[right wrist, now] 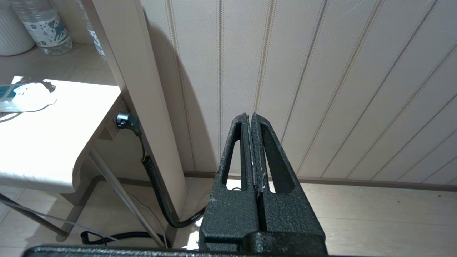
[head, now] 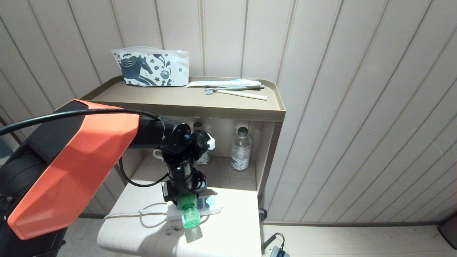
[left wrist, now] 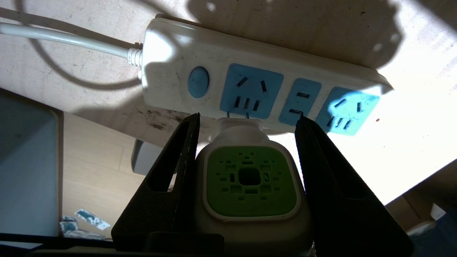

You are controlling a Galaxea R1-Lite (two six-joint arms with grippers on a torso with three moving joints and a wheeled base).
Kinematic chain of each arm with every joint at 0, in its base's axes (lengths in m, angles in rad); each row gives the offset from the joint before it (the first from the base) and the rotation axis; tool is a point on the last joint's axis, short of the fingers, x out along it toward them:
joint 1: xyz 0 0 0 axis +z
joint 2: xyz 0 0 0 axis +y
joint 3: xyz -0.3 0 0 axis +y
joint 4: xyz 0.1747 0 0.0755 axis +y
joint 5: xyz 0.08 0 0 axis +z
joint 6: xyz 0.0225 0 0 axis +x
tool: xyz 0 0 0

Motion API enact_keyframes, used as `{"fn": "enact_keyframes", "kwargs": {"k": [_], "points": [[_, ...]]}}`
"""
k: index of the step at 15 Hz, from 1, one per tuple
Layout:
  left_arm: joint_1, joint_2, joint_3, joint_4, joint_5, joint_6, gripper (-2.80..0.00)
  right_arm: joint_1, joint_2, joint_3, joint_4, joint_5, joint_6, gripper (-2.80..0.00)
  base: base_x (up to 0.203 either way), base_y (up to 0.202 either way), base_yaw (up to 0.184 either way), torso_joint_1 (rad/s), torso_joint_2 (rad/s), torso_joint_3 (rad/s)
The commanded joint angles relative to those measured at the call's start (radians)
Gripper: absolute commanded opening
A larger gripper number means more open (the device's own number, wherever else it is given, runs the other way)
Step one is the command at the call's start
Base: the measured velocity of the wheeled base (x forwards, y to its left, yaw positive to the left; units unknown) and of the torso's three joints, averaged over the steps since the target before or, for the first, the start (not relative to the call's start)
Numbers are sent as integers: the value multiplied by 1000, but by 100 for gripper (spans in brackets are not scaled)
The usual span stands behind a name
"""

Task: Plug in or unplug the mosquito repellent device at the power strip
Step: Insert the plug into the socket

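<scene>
My left gripper [left wrist: 248,116] is shut on the mosquito repellent device [left wrist: 250,185], its black fingers pressed against the white body on both sides of the green top. Its two metal prongs are bare and point at the first light-blue socket beside the round switch of the power strip [left wrist: 171,71]; they are outside the slots. In the head view the device [head: 190,216] hangs with its green bottle towards me over the power strip [head: 211,207], which lies on the low white table. My right gripper [right wrist: 250,115] is shut and empty, parked off to the side facing wall and floor.
The strip's whitish cord [head: 135,214] loops across the low white table [head: 232,235]. Behind it, a shelf niche holds two clear water bottles [head: 241,148]. The cabinet top [head: 178,100] carries a printed pouch [head: 151,67] and toothbrushes [head: 232,91]. A panelled wall stands at the right.
</scene>
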Motion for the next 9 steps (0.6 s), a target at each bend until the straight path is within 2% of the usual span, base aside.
{"fn": "enact_keyframes", "kwargs": {"k": [1, 9], "points": [[0, -14, 2, 3, 1, -5, -280, 0, 0, 0, 0, -1, 0, -280, 0, 0, 0, 0, 0, 0], [-2, -23, 7, 8, 2, 4, -280, 0, 0, 0, 1, -1, 0, -280, 0, 0, 0, 0, 0, 0]]}}
